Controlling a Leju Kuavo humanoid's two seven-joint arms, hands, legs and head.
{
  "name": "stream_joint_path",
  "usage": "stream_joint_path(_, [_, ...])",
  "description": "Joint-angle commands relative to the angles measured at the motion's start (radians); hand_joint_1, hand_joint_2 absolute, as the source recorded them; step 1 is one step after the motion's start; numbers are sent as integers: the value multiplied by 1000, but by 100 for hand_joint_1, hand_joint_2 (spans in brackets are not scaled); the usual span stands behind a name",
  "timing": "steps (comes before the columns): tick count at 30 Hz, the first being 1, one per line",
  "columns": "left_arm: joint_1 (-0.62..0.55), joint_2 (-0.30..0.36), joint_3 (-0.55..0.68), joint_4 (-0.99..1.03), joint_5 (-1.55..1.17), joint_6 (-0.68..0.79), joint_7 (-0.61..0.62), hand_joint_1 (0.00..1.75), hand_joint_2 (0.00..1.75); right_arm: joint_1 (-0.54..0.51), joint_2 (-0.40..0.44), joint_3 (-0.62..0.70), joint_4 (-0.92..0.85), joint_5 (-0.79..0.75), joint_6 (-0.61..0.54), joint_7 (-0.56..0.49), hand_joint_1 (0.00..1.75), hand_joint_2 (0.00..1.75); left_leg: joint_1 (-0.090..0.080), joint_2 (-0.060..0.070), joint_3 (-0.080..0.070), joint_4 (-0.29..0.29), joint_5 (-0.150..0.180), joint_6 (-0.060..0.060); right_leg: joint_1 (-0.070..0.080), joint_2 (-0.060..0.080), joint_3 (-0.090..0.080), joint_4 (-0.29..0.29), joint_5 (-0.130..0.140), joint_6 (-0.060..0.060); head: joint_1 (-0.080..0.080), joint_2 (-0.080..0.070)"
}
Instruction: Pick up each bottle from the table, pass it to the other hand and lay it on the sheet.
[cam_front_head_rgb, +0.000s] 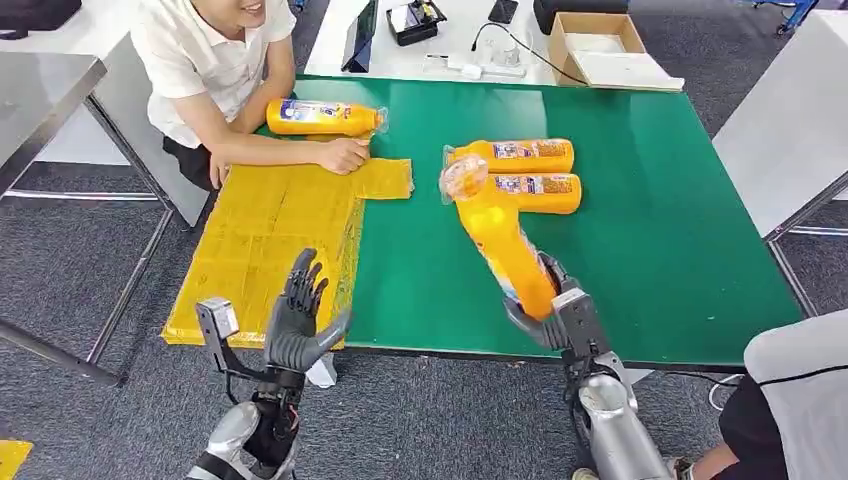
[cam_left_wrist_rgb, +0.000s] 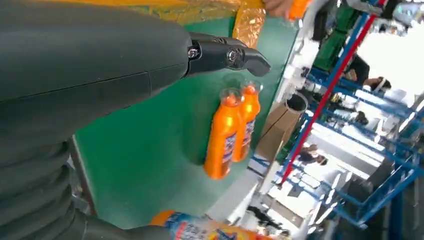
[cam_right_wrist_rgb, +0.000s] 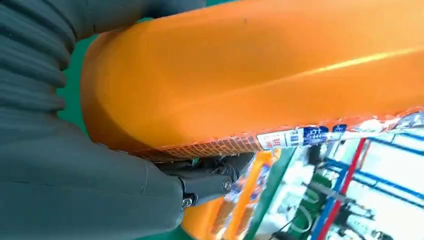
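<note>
My right hand (cam_front_head_rgb: 555, 310) grips an orange bottle (cam_front_head_rgb: 495, 235) by its base and holds it tilted above the green table (cam_front_head_rgb: 650, 230), cap end pointing away; the same bottle (cam_right_wrist_rgb: 260, 75) fills the right wrist view. Two more orange bottles (cam_front_head_rgb: 530, 174) lie side by side on the table just beyond it, also seen as a pair of bottles (cam_left_wrist_rgb: 231, 131) from the left wrist. My left hand (cam_front_head_rgb: 300, 315) is raised at the near edge of the yellow sheet (cam_front_head_rgb: 270, 240), fingers spread and holding nothing. A further bottle (cam_front_head_rgb: 322, 117) lies by the sheet's far end.
A person in a white shirt leans on the table's far left, a hand (cam_front_head_rgb: 345, 155) resting at the sheet's far edge. A cardboard box (cam_front_head_rgb: 595, 45) and small devices sit on a white table behind. Another person's knee (cam_front_head_rgb: 800, 390) is at the near right.
</note>
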Motion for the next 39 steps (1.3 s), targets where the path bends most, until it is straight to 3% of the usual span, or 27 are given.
stream_joint_path(1, [-22,15,-53,70,-13,6,-4,0,175,-2,19,52,-39,-5,6,10,164,175,0,2,2,-1,-1,-1,0,1,1,0,0,-1,0,0])
stream_joint_path(3, [-38,34,-90,78,-69,-2,-3,0,175,-8,21,79,-29,-2,34,13,166,175,0,1,3,-1,-1,-1,0,0,2,0,-1,-2,0,0])
stream_joint_path(5, [-61,35,-128,108,-158,13,-6,0,175,-25,28,167,8,47,54,26,157,175,0,1,2,-1,-1,-1,0,1,1,0,0,-2,0,0])
stream_joint_path(7, [-83,21,-147,136,-206,-2,-2,0,175,-42,57,241,64,64,71,23,171,175,0,3,3,-1,-1,-1,1,3,2,-1,0,-2,0,0])
stream_joint_path(11, [-98,1,-157,140,-262,-17,-20,0,175,-74,90,335,155,68,77,25,169,175,1,4,4,-1,-1,-2,1,3,3,-1,0,-2,0,0])
stream_joint_path(15, [-95,-19,-140,124,-154,-119,7,0,175,-103,91,393,210,84,71,29,147,175,1,2,3,-1,-1,-1,1,1,2,0,-1,-2,0,0])
stream_joint_path(17, [-92,-19,-140,112,-119,-136,14,0,175,-110,97,410,225,93,67,31,120,175,1,3,3,-1,-1,-1,1,2,2,0,0,-2,0,0])
stream_joint_path(18, [-94,-17,-147,106,-119,-136,16,0,175,-113,99,419,232,100,63,34,117,175,1,4,9,-1,-3,-2,1,4,7,0,-2,-3,0,0])
stream_joint_path(20, [-94,-17,-147,106,-119,-136,16,0,175,-113,99,419,232,100,63,34,117,175,1,1,1,-1,0,-1,1,1,1,0,0,-1,0,0])
stream_joint_path(23, [-94,-17,-147,106,-119,-136,16,0,175,-113,99,419,232,100,63,34,117,175,0,1,2,-1,-1,-1,0,1,2,0,-1,-2,0,0])
stream_joint_path(28, [-106,-26,-145,121,-27,-166,49,0,175,-126,110,460,249,135,25,41,133,175,1,2,4,-1,-2,-2,1,1,3,0,-2,-3,0,0])
stream_joint_path(33, [-91,-24,-125,70,155,-254,75,0,175,-123,119,479,286,127,17,39,127,175,1,1,6,-1,-2,-2,1,1,5,0,-2,-3,0,0])
stream_joint_path(39, [-88,-20,-127,59,160,-251,80,0,175,-124,119,480,293,126,12,35,129,175,1,1,3,0,-1,-1,1,0,3,0,-2,-2,0,0])
